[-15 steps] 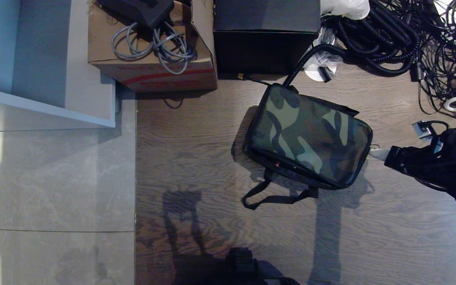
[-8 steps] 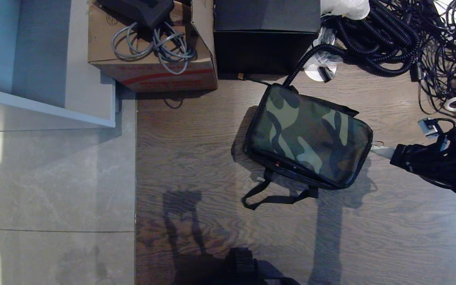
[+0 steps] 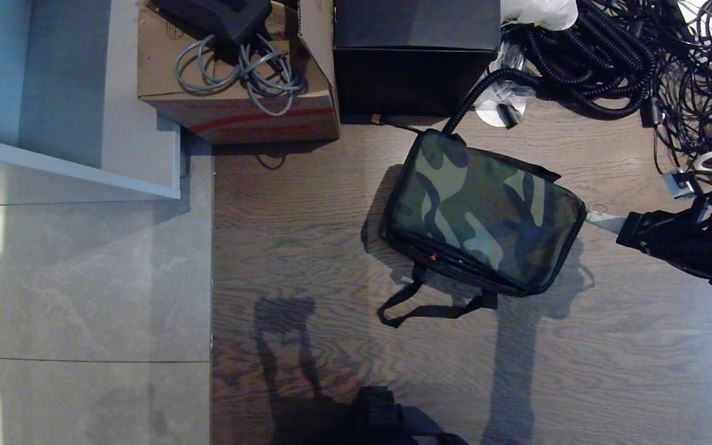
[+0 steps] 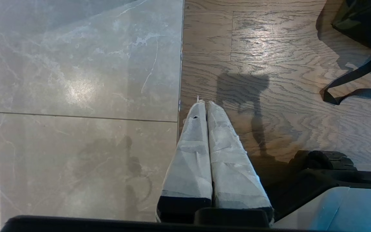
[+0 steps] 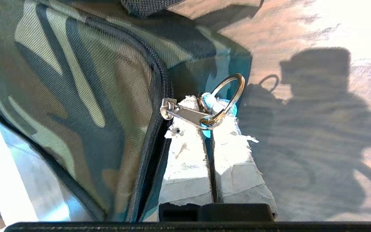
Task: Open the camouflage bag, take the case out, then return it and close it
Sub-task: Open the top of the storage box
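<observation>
The camouflage bag lies flat and partly unzipped on the wood floor, its black strap trailing toward me. My right gripper is at the bag's right corner. In the right wrist view this gripper is shut on the metal ring of the zipper pull, with a blue scrap pinched between the taped fingers. The zipper runs along the bag's edge beside them. The case is hidden. My left gripper hangs parked over the floor, shut on nothing.
A black cube box and a cardboard box with grey cables stand behind the bag. A tangle of black cables fills the far right. A white cabinet is at the far left, with grey tiles beside the wood.
My right gripper has moved right and away from me, still shut on the zipper ring. The bag's right corner has been drawn slightly after it.
</observation>
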Available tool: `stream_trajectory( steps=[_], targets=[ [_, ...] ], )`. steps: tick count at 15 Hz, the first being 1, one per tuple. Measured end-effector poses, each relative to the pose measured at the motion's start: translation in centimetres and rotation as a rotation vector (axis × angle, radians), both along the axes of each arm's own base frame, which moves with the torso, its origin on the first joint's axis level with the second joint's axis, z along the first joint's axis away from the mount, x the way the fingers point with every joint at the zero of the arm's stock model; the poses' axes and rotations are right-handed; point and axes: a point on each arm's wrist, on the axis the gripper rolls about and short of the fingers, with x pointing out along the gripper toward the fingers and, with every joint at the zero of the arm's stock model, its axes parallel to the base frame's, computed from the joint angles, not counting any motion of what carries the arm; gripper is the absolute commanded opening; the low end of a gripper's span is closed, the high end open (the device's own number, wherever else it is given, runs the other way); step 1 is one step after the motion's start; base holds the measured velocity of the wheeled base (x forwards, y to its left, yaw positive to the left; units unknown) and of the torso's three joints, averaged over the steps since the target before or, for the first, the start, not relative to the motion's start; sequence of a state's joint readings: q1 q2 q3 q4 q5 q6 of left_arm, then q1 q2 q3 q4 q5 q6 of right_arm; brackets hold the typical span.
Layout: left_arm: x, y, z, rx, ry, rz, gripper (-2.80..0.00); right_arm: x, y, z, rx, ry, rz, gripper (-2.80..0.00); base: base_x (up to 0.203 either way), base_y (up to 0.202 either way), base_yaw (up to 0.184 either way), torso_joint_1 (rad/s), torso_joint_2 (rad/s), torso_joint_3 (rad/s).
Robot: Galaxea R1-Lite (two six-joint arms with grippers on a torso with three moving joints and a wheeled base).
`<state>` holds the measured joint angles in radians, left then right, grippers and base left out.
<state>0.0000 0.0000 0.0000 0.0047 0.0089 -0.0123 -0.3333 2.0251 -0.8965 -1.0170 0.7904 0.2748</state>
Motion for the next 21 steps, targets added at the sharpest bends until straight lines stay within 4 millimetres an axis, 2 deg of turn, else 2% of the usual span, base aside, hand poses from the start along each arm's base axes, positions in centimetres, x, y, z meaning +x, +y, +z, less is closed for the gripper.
stream_trajectory(
  steps=[4,11,12,13,21],
  targets=[
    [0.0,0.0,0.0,0.0,0.0,0.0,-2.8,0.9,-0.8,0.3,-0.008,-0.027,-0.012,-2.8,0.0,0.0,0.0,0.0,0.0,0.0],
    [0.0,0.0,0.0,0.0,0.0,0.0,-2.8,-0.1,-0.6,-0.5,0.015,0.022,0.008,-2.8,0.0,0.0,0.0,0.0,0.0,0.0],
    [0.0,0.0,0.0,0.001,0.0,0.0,-2.8,-0.4,-0.4,-0.4,0.016,0.023,0.03,-0.17,0.0,0.0,0.0,0.0,0.0,0.0],
    [0.0,0.0,0.0,0.0,0.0,0.0,-2.8,-0.8,-0.3,-0.2,0.017,0.022,0.044,0.0,0.0,0.0,0.0,0.0,0.0,0.0],
    [0.0,0.0,0.0,0.0,-0.001,0.0,-2.8,-2.9,0.3,-0.9,0.031,0.085,0.058,0.0,0.0,0.0,0.0,0.0,0.0,0.0]
  ],
)
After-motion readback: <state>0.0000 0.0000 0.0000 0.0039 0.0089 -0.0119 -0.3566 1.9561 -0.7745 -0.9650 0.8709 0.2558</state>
